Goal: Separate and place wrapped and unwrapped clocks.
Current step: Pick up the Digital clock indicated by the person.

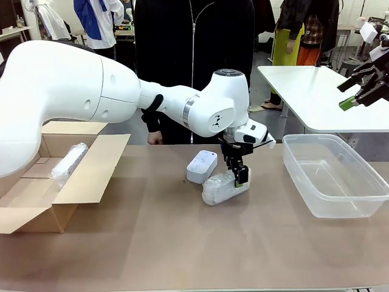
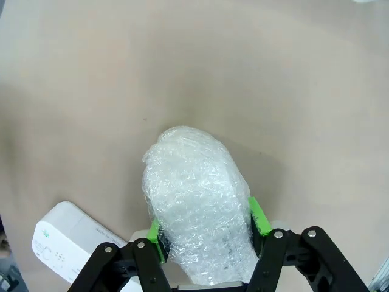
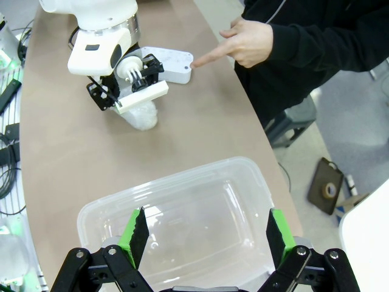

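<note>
My left gripper (image 1: 241, 174) is shut on a wrapped clock (image 1: 222, 190), a bubble-wrap bundle resting on the table's middle. In the left wrist view the green pads (image 2: 258, 215) squeeze both sides of that bundle (image 2: 194, 194). Just left of it lies the unwrapped clock (image 1: 202, 165), white and flat, with its corner (image 2: 64, 246) beside my fingers. A second wrapped clock (image 1: 68, 163) lies in the cardboard box (image 1: 91, 173). My right gripper (image 3: 206, 234) hangs open above the clear bin (image 3: 182, 176), holding nothing. It also appears raised at the far right (image 1: 358, 92).
A person stands at the far edge, and their hand (image 3: 249, 45) points a finger at the white clock (image 3: 173, 64). The clear plastic bin (image 1: 322, 136) on the right holds nothing. The cardboard box sits open at the left. Bare table lies in front.
</note>
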Action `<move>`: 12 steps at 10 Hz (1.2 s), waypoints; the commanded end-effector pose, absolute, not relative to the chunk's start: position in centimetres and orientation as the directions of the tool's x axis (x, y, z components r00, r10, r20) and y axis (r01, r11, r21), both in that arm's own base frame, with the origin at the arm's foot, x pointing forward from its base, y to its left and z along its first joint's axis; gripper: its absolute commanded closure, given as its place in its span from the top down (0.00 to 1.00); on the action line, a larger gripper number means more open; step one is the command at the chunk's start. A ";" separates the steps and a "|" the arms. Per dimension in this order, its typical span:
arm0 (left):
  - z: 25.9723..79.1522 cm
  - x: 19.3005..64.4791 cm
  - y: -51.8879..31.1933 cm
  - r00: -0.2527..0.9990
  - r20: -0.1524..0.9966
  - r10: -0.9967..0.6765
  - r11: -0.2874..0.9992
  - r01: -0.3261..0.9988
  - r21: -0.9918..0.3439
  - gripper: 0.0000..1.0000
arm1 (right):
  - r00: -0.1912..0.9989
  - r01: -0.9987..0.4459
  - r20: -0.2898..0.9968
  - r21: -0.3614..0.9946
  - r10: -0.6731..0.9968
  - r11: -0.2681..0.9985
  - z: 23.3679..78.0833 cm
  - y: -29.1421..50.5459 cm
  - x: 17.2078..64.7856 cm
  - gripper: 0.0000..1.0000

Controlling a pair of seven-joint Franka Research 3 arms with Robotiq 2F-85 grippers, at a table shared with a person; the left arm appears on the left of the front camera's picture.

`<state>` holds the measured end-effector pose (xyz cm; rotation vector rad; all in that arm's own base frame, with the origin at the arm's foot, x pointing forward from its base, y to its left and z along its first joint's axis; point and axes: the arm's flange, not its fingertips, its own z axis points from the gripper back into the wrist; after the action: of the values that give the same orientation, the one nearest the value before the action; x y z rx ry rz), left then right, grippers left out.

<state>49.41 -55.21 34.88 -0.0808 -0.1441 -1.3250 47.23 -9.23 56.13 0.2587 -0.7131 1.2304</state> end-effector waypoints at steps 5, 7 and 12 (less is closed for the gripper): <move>36.0 48.0 -53.1 0.059 0.063 -0.996 0.061 0.998 0.032 0.39 | 0.147 -0.924 0.635 -0.186 0.758 0.335 56.0 -9.2 47.2 1.00; 37.7 47.4 -52.2 0.017 0.054 -0.998 0.018 0.999 0.027 0.38 | 0.147 -0.924 0.635 -0.186 0.758 0.335 56.0 -9.2 47.2 1.00; 44.1 46.3 -48.6 -0.090 0.119 -0.989 -0.086 0.996 0.035 0.18 | 0.147 -0.924 0.635 -0.186 0.758 0.335 56.0 -9.2 47.2 1.00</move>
<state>47.58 -50.92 43.38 -0.0342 -0.1186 -1.6180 47.23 -9.24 56.13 0.2587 -0.7130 1.2303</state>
